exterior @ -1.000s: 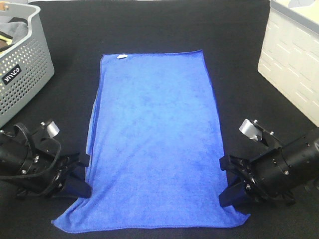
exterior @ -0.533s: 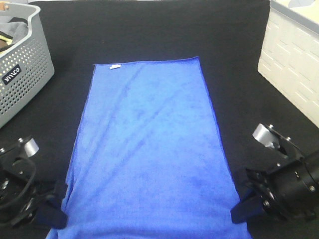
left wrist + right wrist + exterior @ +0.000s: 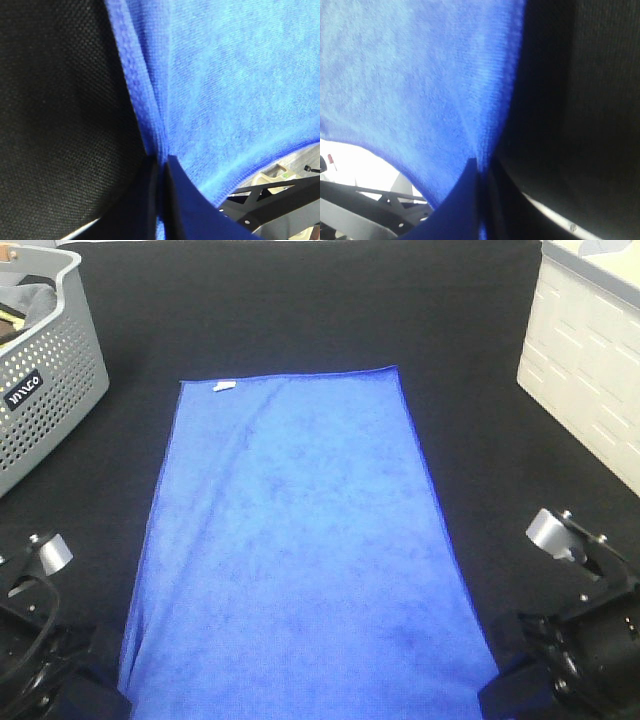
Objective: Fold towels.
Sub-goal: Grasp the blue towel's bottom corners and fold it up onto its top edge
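While the left gripper (image 3: 159, 167) is clamped tight on the near left corner, the blue towel (image 3: 300, 560) lies spread lengthwise down the middle of the black tabletop (image 3: 300, 300), and the right gripper (image 3: 482, 172) is pinching its near right corner

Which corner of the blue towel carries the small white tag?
The far left corner of the towel, nearest the basket; the tag lies there. The far right corner is bare; the left gripper and right gripper pinch the near ones.
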Available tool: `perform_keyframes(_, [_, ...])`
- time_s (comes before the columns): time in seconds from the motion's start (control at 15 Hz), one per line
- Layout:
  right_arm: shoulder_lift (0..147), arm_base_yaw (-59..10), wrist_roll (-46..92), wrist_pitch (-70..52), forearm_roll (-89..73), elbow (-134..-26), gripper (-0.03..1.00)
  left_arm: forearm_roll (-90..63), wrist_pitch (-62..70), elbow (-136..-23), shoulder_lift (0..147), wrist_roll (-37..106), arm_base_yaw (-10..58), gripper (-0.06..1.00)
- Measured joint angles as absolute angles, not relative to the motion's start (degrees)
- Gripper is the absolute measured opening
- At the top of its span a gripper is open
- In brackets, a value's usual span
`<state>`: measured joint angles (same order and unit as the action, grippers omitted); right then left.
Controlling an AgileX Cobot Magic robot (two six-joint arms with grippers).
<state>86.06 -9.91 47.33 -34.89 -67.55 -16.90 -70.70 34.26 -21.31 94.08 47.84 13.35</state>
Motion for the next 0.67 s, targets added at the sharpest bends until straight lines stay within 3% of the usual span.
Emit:
perform_keyframes(0.27, [86.7,-9.9,41.4,-35.2,-61.1,-29.2,0.00,-70.8,32.4,-26.8,94.1,44.7,12.7,0.01])
perform_keyframes(0.67, [97.2,-9.9,29.2,-38.6,-48.9,-52.3,0.00,-64.7,33.3,-41.9,95.4,39.1,4.7,0.01])
